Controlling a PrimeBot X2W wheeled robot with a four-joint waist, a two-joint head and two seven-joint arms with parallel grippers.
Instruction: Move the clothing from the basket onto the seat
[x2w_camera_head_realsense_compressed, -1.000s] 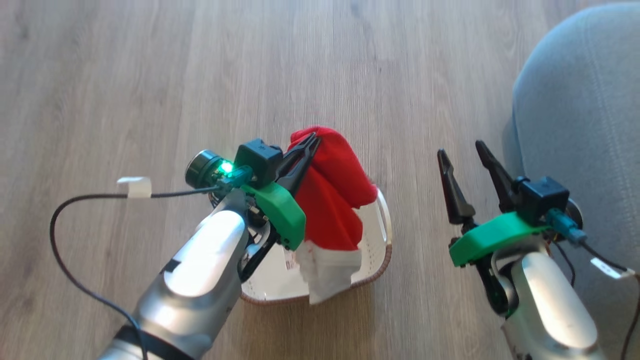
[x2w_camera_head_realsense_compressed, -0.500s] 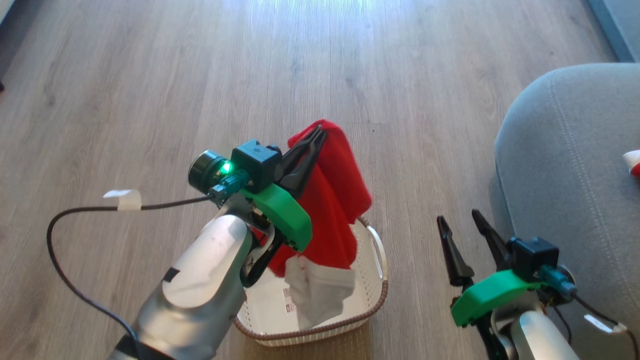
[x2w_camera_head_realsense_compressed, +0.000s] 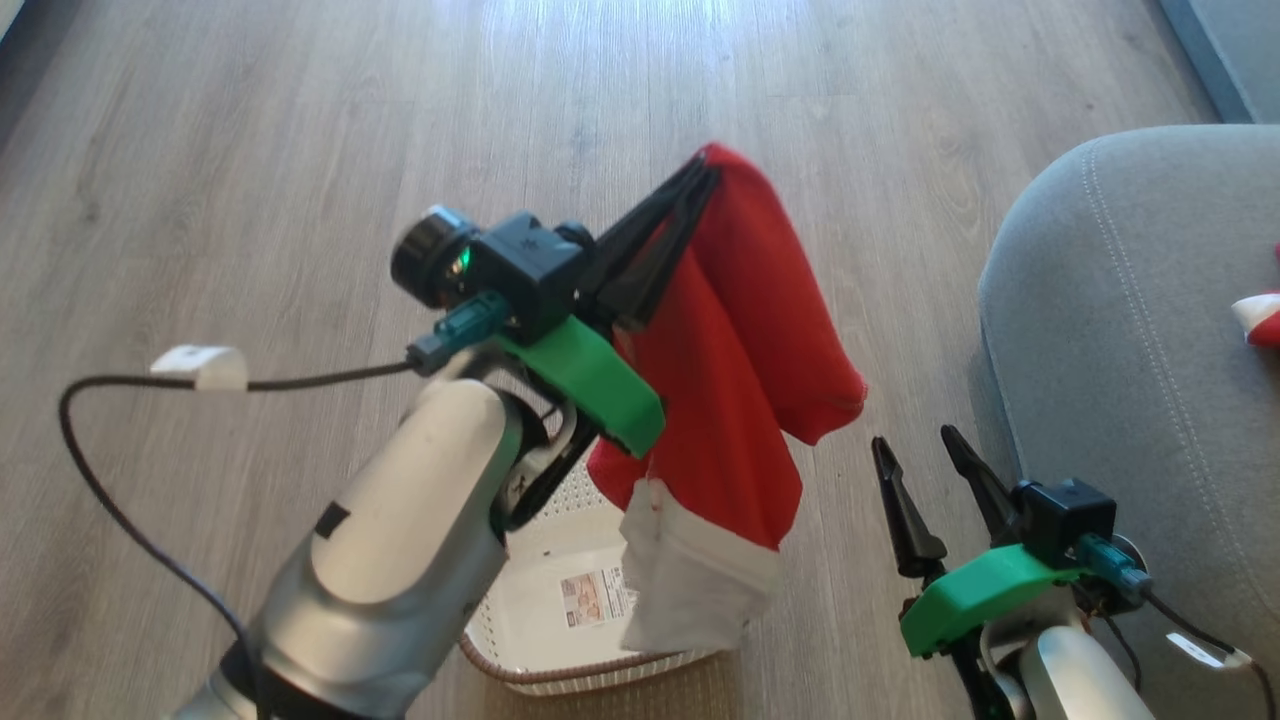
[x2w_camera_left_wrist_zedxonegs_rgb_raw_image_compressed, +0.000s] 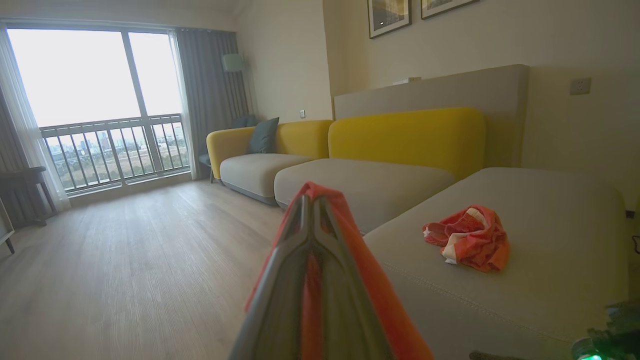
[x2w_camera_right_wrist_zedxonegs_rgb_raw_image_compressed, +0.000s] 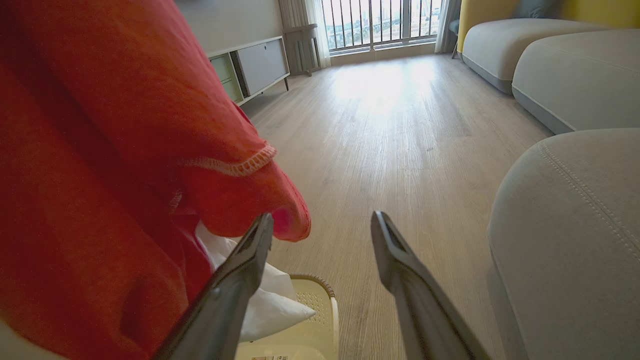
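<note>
The red garment (x2w_camera_head_realsense_compressed: 740, 340) is held by the left gripper (x2w_camera_head_realsense_compressed: 695, 180), whose two dark fingers are pressed together on a fold at the garment's top, with no gap seen between them in the left wrist view. From that pinch the garment hangs with its long axis running downward. A looser flap is spread toward the robot's right, and the white trim band (x2w_camera_head_realsense_compressed: 690, 590) is carried at the lowest end, over the right side of the basket (x2w_camera_head_realsense_compressed: 535, 590). Whether the trim touches the basket cannot be told. The basket's bottom is seen bare apart from its paper label (x2w_camera_head_realsense_compressed: 595, 595). The grey seat (x2w_camera_head_realsense_compressed: 1120, 330) lies to the robot's right of the raised garment, with a strip of wooden floor (x2w_camera_head_realsense_compressed: 300, 200) between them, so a sideways carry to the right is judged to be called for. The right gripper (x2w_camera_head_realsense_compressed: 912, 437) is held nearer the seat, just beside its rounded edge, with its fingers spread apart and nothing between them. Another red and white garment (x2w_camera_left_wrist_zedxonegs_rgb_raw_image_compressed: 467, 237) is seen lying crumpled on the seat. The held fabric looks soft and limp, so swinging during the carry is to be expected.
</note>
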